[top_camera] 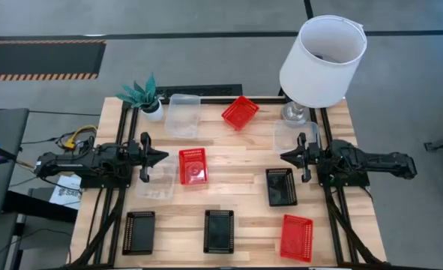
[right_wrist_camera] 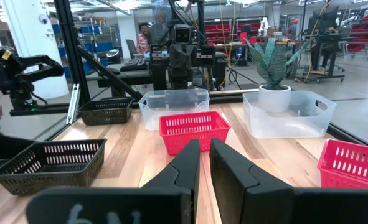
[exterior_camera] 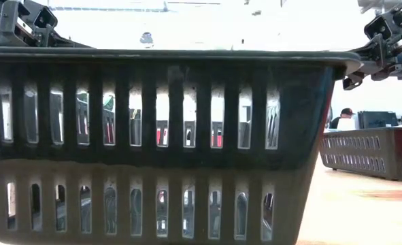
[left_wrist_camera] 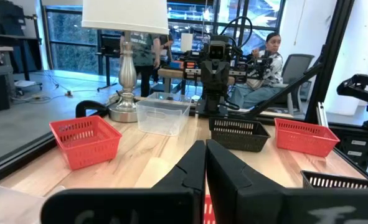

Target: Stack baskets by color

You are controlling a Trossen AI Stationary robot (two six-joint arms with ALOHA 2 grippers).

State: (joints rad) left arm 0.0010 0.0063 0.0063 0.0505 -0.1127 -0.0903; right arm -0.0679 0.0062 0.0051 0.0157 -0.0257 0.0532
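Nine baskets on the table, none nested yet, so judged to be at the very start.

Red: one at table centre (top_camera: 193,166), one at the far edge (top_camera: 240,112), one at the near right corner (top_camera: 296,237) – well apart.

Black: two along the near edge (top_camera: 139,232) (top_camera: 218,230), a third right of centre (top_camera: 281,186).

Clear: one beside the potted plant (top_camera: 142,94), at (top_camera: 183,115); one near the lamp (top_camera: 322,60), at (top_camera: 292,135); one left of centre (top_camera: 155,182).

Left gripper (top_camera: 163,157) just beside the centre red basket, over that last clear basket's far edge: fingers (left_wrist_camera: 190,171) pressed together, empty.

Right gripper (top_camera: 283,157) between the lamp-side clear basket and the third black one: fingers (right_wrist_camera: 187,165) a narrow slit apart, nothing between.

Next, probably: pick a colour, spread one pincer, pinch a rim, lift clear, then lower squarely into a matching basket.
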